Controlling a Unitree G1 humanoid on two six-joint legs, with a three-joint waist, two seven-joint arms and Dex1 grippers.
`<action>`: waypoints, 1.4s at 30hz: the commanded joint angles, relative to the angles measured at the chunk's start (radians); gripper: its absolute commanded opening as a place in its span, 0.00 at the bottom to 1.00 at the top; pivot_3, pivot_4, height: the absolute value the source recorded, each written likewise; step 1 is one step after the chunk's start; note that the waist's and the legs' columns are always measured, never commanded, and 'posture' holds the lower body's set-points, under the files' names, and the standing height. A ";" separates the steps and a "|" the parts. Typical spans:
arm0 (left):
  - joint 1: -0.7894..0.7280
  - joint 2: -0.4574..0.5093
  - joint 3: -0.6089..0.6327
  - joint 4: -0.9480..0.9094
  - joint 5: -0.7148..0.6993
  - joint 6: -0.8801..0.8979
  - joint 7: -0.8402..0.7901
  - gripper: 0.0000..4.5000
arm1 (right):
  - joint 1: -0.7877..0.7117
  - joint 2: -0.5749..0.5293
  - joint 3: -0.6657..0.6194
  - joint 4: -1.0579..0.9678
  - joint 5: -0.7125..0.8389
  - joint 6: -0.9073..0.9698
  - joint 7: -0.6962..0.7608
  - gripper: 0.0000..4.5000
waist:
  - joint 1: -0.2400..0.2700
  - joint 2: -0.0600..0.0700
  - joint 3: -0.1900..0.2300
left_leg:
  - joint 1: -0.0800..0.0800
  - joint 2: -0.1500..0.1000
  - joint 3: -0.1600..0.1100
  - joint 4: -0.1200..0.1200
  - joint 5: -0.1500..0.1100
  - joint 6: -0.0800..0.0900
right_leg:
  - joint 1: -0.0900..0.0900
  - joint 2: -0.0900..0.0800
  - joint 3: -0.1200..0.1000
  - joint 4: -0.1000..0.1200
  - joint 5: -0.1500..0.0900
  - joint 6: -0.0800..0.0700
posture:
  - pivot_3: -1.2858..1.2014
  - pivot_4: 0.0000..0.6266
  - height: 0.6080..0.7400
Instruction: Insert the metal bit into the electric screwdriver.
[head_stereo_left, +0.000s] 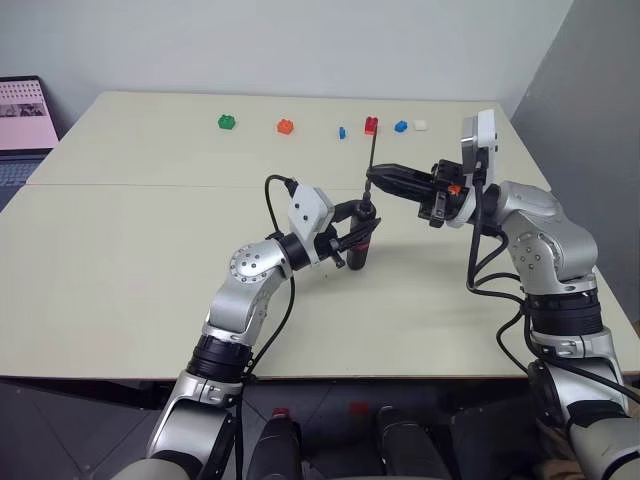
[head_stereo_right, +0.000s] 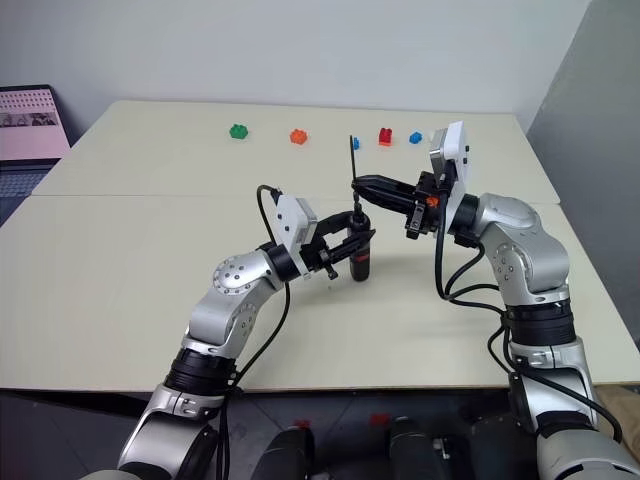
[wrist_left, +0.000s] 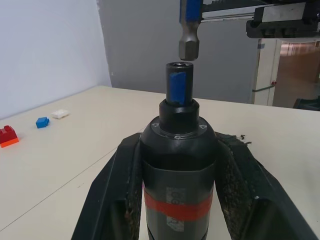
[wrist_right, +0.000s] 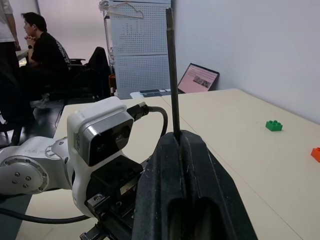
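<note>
Left gripper: clenched around the electric screwdriver, one finger on each side of the body at the red band; it holds the tool upright well above the surface, socket end up.

Electric screwdriver: near the middle of the surface, in front of the robot; in the left wrist view its open socket faces straight up, with a blue mark on the collar.

Right gripper: clenched on the metal bit, reaching in from 3 o'clock of the screwdriver, its fingers about level.

Metal bit: stands upright, thin shaft up, hex end down; that end hangs just above the socket mouth, apart from it, and looks slightly off toward 3 o'clock of the socket's centre.

Step in hand: lining up the bit over the socket; insertion not yet begun, as a gap shows between the two.

Next move calls for: a small sideways correction to centre the hex end, then a straight drop along the tool's axis, with the left gripper steady; the hex flats may need a slight turn to seat.

Far side: small coloured blocks in a row toward 12 o'clock, well apart from the work.
</note>
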 joint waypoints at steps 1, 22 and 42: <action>0.007 0.003 0.001 -0.014 0.005 0.005 0.000 0.36 | -0.011 -0.005 -0.013 -0.018 0.001 -0.016 -0.003 0.00 | 0.000 0.000 0.000 | 0.000 0.000 0.000 0.000 0.000 0.000 | 0.000 0.000 0.000 0.000 0.000 0.000 | 0.52 0.24 1.00; 0.019 0.001 -0.007 -0.028 0.007 0.005 -0.001 0.36 | -0.006 -0.005 0.001 0.016 -0.038 -0.048 -0.001 0.00 | 0.000 0.000 0.000 | 0.000 0.000 0.000 0.000 0.000 0.000 | 0.000 0.000 0.000 0.000 0.000 0.000 | 0.52 0.24 1.00; 0.019 0.001 -0.005 -0.025 0.010 0.007 0.001 0.36 | 0.008 -0.038 0.045 -0.011 -0.048 -0.036 0.055 0.00 | 0.000 0.000 0.000 | 0.000 0.000 0.000 0.000 0.000 0.000 | 0.000 0.000 0.000 0.000 0.000 0.000 | 0.52 0.24 1.00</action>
